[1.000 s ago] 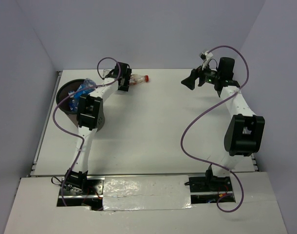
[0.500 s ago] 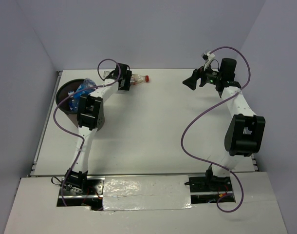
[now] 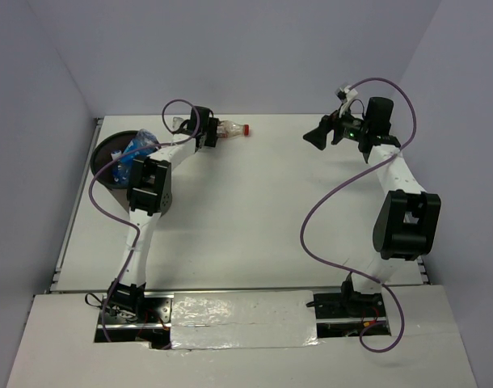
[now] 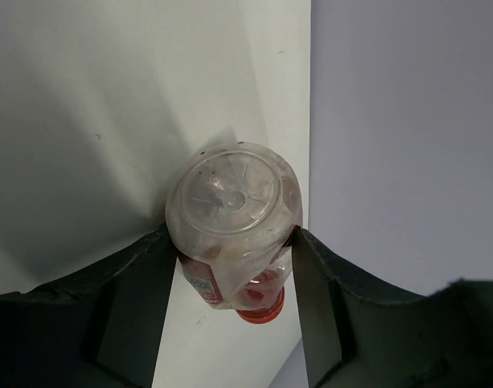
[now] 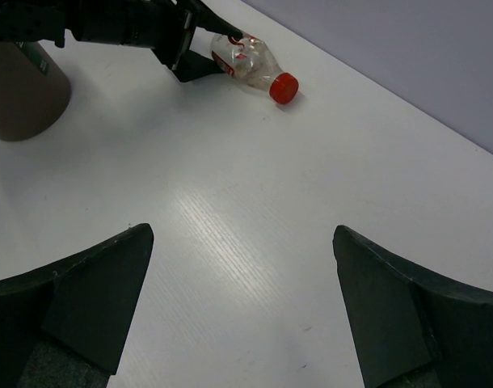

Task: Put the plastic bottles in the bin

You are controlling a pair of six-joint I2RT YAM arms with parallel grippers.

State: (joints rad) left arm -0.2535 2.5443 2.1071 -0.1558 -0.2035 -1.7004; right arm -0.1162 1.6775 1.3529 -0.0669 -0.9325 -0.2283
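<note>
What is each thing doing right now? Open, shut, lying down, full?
red-capped bottle: lying on its side on the table, cap on, pinched at its base.
left gripper: shut on the red-capped bottle.
right gripper: open, holding nothing.
bin: upright, with blue-labelled bottles inside.

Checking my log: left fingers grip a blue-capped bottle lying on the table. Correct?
The cap is red, not blue; the right wrist view shows it. Otherwise right: the left fingers grip the bottle lying on the table.
</note>
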